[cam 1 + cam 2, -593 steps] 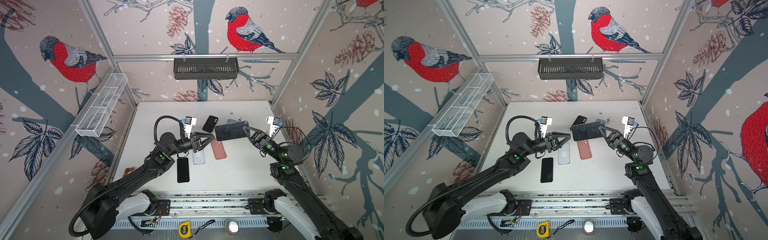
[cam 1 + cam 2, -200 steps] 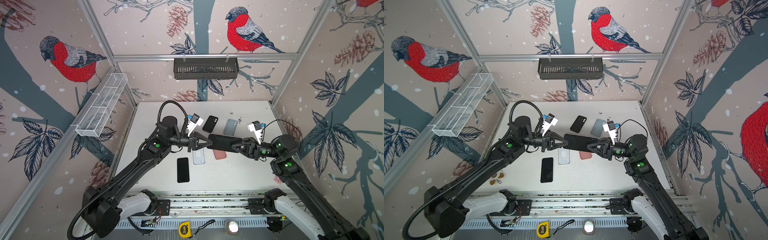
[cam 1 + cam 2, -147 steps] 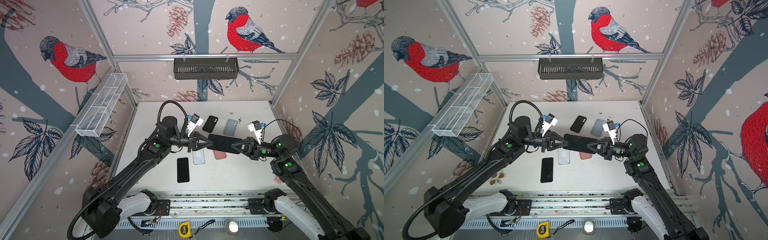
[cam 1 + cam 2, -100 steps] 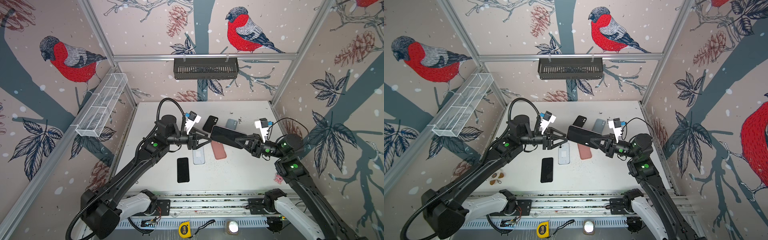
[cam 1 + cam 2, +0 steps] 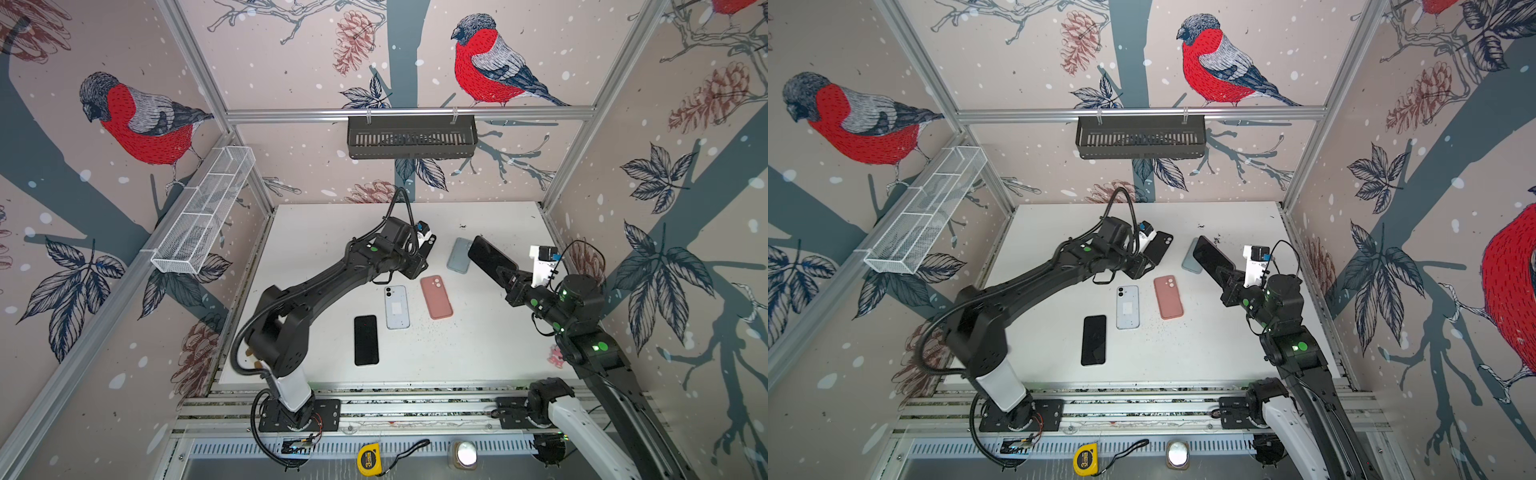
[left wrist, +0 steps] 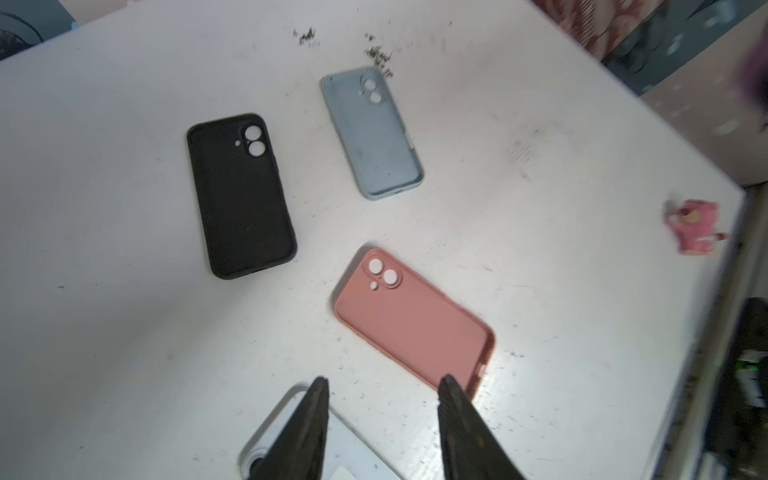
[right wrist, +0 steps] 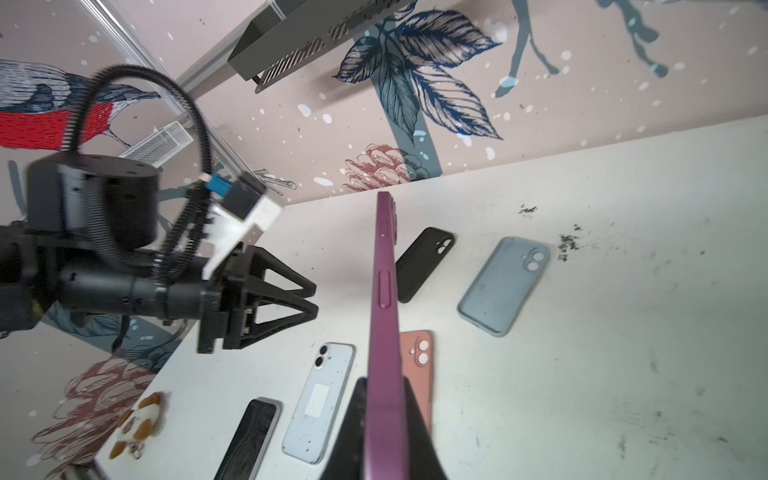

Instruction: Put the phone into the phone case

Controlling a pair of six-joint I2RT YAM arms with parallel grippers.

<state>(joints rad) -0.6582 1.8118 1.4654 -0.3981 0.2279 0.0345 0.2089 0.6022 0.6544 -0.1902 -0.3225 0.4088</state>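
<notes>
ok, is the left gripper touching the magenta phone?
Apart. The right wrist view shows a plain gap of table between the left gripper and the magenta phone.

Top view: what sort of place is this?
Probably a robot test booth: white table boxed in by metal framing and bird-print walls, left arm and right arm bolted to a front rail.

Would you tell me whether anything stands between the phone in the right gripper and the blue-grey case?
Nothing visible does. The phone, clamped in the right gripper, hangs in the air near the blue-grey case, which lies empty; the open left gripper is off to one side.
</notes>
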